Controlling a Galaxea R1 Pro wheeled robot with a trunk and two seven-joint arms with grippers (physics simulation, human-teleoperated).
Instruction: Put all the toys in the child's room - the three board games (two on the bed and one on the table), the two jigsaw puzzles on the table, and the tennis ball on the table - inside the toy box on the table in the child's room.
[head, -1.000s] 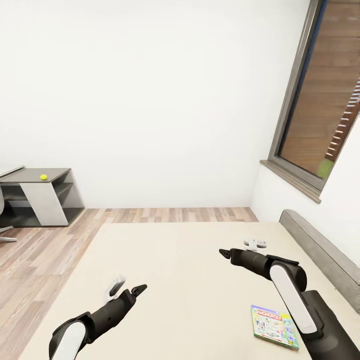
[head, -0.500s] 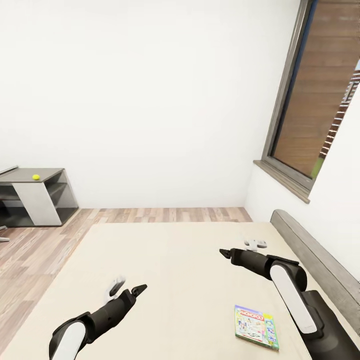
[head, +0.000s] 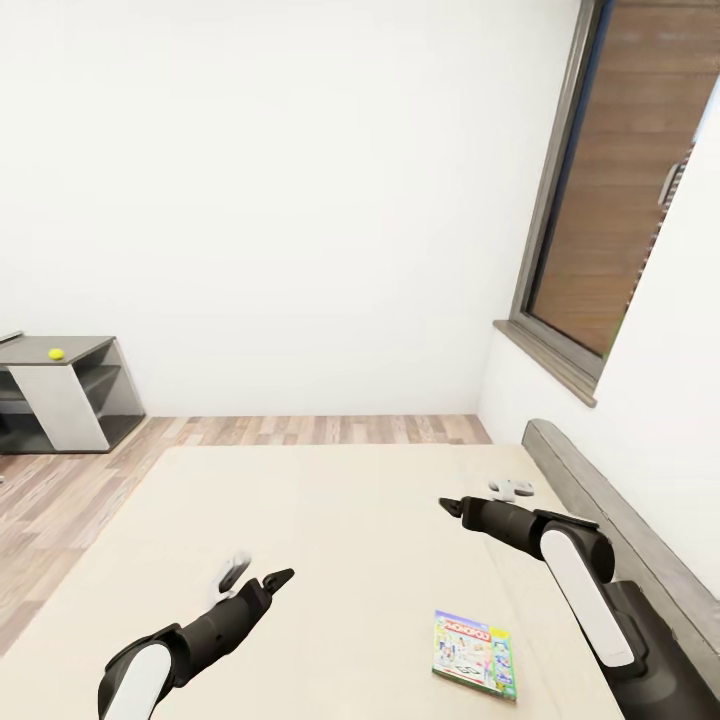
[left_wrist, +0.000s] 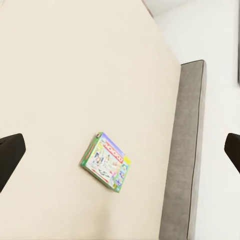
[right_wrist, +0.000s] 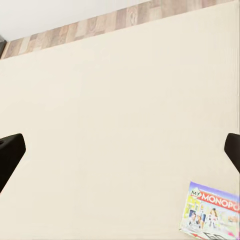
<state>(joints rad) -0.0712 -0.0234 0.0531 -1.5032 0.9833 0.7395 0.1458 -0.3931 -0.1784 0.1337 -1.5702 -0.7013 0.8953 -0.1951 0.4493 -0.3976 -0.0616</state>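
The Monopoly box (head: 475, 654) lies flat on the bed (head: 330, 520), near the right arm. Both the left pincer (head: 251, 574) and the right pincer (head: 478, 496) are released, holding nothing. From the head, a yellow ball (head: 56, 354) sits on the far desk (head: 60, 352); the left wrist view adds the headboard (left_wrist: 186, 150).

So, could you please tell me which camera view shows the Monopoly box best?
The left wrist view: the whole Monopoly box lies unobstructed on the bed, near mid-picture. The head view also shows it whole, but low in the picture. The right wrist view cuts it off at the picture's corner.
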